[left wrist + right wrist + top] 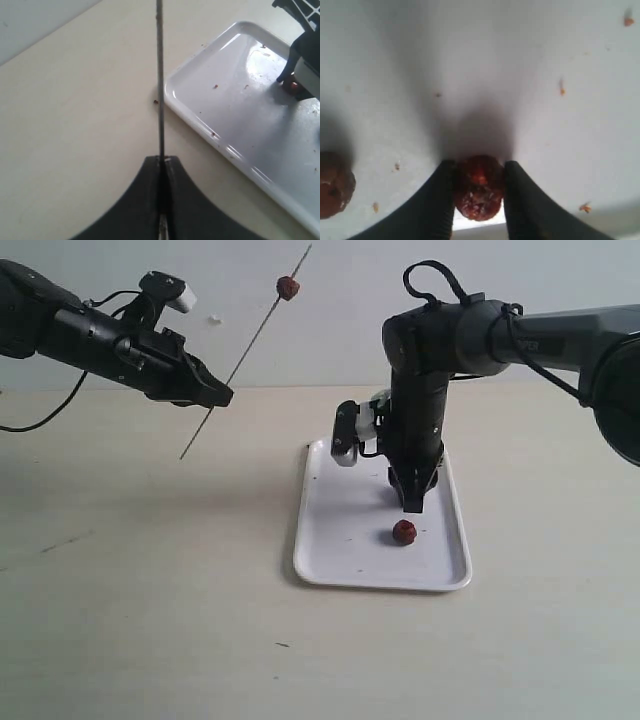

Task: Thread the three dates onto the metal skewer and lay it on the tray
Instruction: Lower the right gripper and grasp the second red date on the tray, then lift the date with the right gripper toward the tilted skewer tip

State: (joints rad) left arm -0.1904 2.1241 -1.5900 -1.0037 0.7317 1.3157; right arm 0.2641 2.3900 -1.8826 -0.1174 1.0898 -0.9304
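Observation:
My left gripper is shut on the thin metal skewer, which it holds slanted in the air left of the tray. One date is threaded near the skewer's upper end. In the left wrist view the skewer runs out from the closed jaws of the left gripper. My right gripper points down onto the white tray. In the right wrist view, that gripper has its fingers pressed on both sides of a second date. A third date lies loose on the tray beside it, and the right wrist view shows this date too.
Small crumbs dot the tray. The beige table spreads around the tray, with a pale wall behind it. The right arm stands upright over the tray's far half.

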